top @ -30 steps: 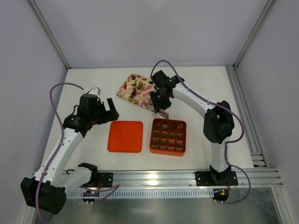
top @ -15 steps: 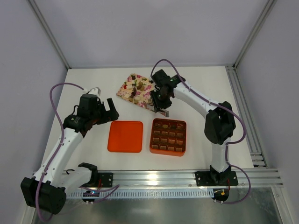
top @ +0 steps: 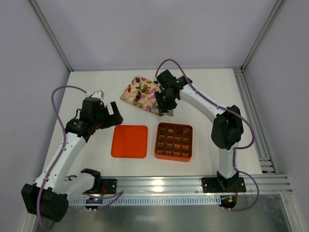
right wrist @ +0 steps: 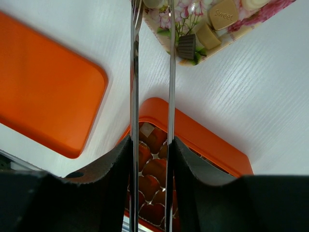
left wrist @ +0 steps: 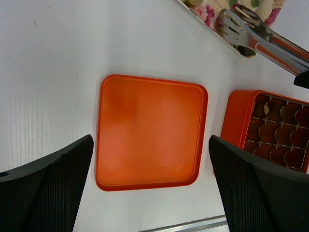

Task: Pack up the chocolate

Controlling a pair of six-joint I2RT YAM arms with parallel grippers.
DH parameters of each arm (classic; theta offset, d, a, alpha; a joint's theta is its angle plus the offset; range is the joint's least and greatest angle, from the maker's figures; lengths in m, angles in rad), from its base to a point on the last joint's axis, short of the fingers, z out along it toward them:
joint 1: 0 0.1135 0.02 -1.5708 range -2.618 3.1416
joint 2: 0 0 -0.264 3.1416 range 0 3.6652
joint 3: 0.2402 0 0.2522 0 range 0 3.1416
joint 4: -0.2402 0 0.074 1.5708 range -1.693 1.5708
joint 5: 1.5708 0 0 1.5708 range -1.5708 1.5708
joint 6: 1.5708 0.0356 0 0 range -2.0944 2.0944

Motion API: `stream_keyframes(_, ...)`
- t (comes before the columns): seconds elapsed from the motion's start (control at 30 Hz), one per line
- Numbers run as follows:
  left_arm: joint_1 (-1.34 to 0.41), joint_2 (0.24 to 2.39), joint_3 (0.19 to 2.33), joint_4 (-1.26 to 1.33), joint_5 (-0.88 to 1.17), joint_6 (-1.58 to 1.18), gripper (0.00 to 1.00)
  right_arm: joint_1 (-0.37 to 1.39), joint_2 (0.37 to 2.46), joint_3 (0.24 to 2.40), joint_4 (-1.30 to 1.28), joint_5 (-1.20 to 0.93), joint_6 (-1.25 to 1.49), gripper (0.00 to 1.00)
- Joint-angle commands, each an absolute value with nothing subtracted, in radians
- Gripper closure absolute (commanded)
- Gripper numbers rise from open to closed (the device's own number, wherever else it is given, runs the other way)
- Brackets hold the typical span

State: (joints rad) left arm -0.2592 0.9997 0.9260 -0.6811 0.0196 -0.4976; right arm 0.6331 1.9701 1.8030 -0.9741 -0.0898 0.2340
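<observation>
Right wrist: clamps tongs [right wrist: 133, 72] in right end effector [right wrist: 150, 152], holds them over tray [right wrist: 251, 21] chocolate [right wrist: 186, 46], likely for another pick.

**Chocolate split between tray and box**

We saw most of the chocolate [top: 141, 92] lying loose on the pink floral tray [top: 126, 96]. At its edge sat a dark brown fluted lump [right wrist: 186, 46] with a tan square [right wrist: 207, 36] just beside it, and near them another tan square stamped "Sweet" [right wrist: 223, 20]. One tan piece [right wrist: 146, 129] sat in a cell near a corner of the orange box [top: 174, 155]. We could not tell how many other cells were filled.
</observation>
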Motion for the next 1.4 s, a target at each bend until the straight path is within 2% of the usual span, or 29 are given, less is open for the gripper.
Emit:
stream_keyframes(0.0,-0.256,0.989,0.933,-0.664,0.023,-0.502,0.0,0.64,1.967,1.848,-0.979,-0.089,0.221,0.6)
stream_keyframes(0.23,-0.255,0.989,0.933,-0.664,0.023,-0.502,0.0,0.638,1.97,1.876,-0.989,-0.075,0.221,0.64)
stream_keyframes(1.37,-0.255,0.991,0.934,-0.664,0.025,-0.502,0.0,0.611,1.833,1.81,-0.969,-0.046,0.235,0.64)
